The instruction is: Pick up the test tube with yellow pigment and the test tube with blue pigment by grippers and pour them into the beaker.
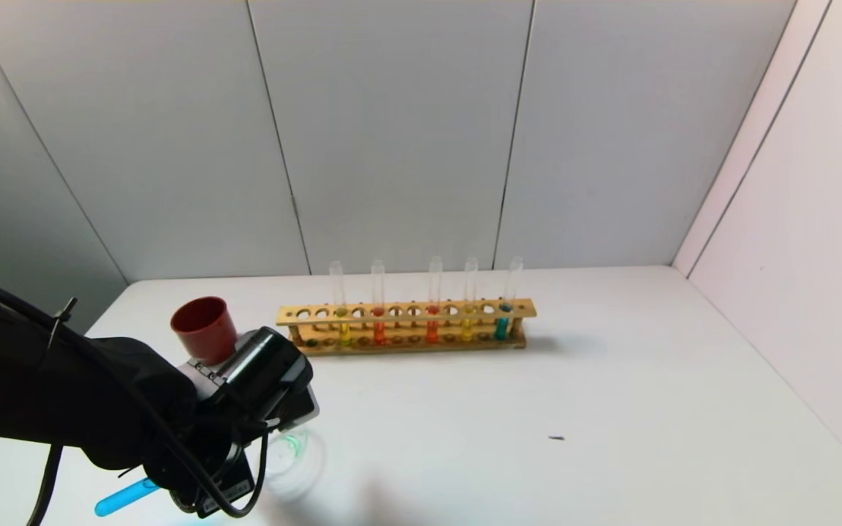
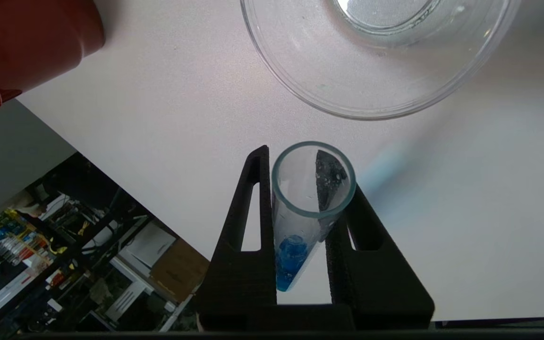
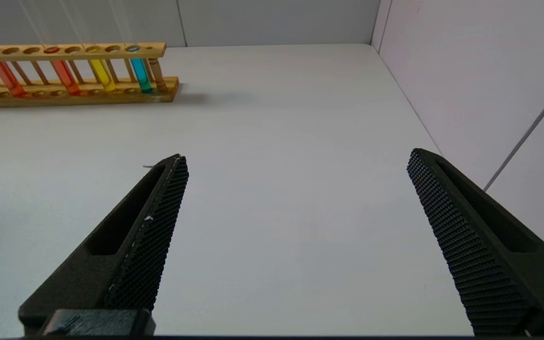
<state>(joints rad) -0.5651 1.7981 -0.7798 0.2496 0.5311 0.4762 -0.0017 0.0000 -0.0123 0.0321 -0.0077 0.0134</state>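
Observation:
My left gripper (image 1: 238,438) at the table's front left is shut on the test tube with blue pigment (image 2: 313,189). The tube lies tilted, and its blue base (image 1: 125,497) sticks out to the left of the gripper. In the left wrist view the tube's open mouth points toward the beaker (image 2: 376,80) and stops just short of its rim; blue liquid sits at the tube's base. The beaker (image 1: 297,456) is partly hidden by the gripper. A yellow tube (image 1: 468,325) and a second blue tube (image 1: 503,325) stand in the wooden rack (image 1: 406,313). My right gripper (image 3: 296,156) is open and empty above bare table.
A dark red cup (image 1: 204,329) stands just behind my left gripper and shows in the left wrist view (image 2: 31,42). The rack also holds another yellow tube (image 1: 343,329) and two orange-red tubes. The table's left edge is close to my left gripper. Grey walls enclose the table.

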